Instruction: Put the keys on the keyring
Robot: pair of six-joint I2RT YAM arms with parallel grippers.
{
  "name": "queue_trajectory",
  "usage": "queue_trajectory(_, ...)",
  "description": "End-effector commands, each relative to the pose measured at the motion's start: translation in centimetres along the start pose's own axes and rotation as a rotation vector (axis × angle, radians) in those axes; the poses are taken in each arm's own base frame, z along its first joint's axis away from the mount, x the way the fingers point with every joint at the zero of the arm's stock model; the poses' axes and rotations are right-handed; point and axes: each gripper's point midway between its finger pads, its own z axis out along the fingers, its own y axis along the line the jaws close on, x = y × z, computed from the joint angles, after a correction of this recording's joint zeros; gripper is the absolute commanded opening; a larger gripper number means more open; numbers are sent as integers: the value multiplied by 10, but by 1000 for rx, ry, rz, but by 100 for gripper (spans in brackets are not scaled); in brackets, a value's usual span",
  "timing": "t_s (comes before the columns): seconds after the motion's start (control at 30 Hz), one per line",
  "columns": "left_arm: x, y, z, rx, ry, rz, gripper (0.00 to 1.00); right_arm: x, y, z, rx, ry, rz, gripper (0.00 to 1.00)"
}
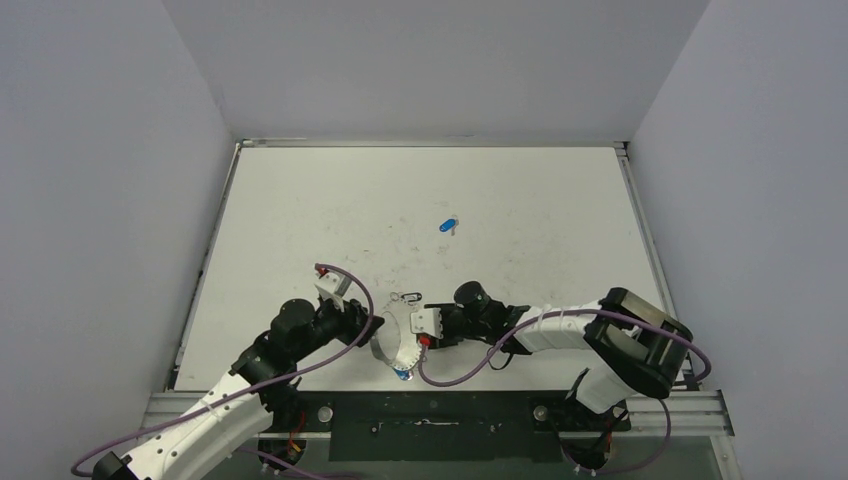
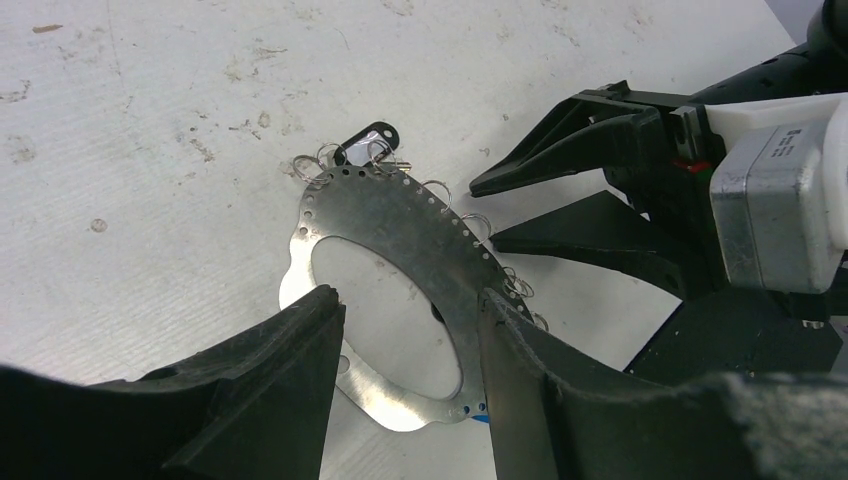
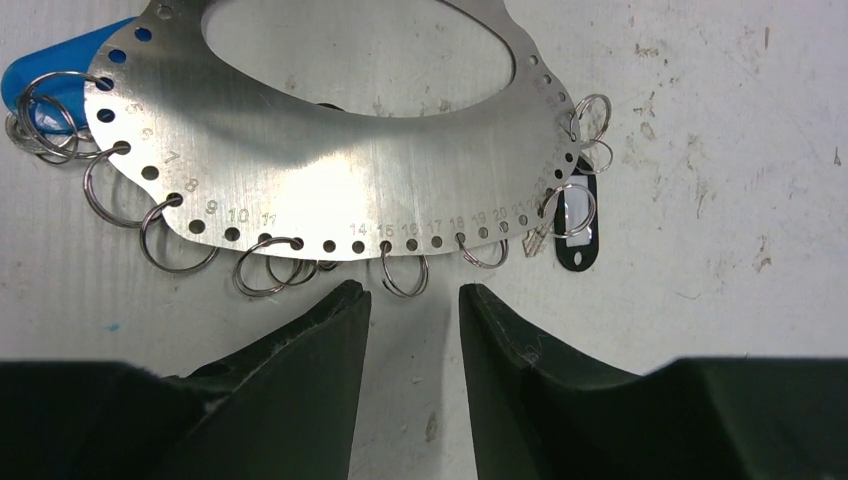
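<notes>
- keyring, right wrist view: stamped numbers run along the holed edge, one per hole.
- Legible: 7, 8, 9, 10, 11, then 14 through 20 (12 and 13 lost in glare; the rest too faint).
- printed label on grey housing: too blurred to read.

We see the keyring as a flat plate of brushed metal with a soft satin sheen, punched holes and stamped numbers. The small rings along its edge are polished wire, brighter than the plate. The black tag is glossy plastic, and the blue tag is smooth plastic. The table is white and matt, finely textured and scuffed with grey marks. On the right gripper and the left gripper we find fingers of black, matt, faintly grainy plastic.
</notes>
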Motion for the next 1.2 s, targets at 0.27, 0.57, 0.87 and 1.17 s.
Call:
queue_trajectory(0.27,-21,-5,-3,3,-57,-1,49,-22,-13,12,-23,-76,-38,23)
queue_trajectory(0.57,-20,-5,-4,2,-55,0,49,-32,-11,10,-58,-92,-37,0)
queue_trajectory(0.87,-25,-10,-6,29,-72,21,47,-47,-4,-3,-147,-81,23,0)
queue_trajectory(1.17,-37,-35,-6,186,-135,153,47,-72,1,-19,-232,-128,76,0)
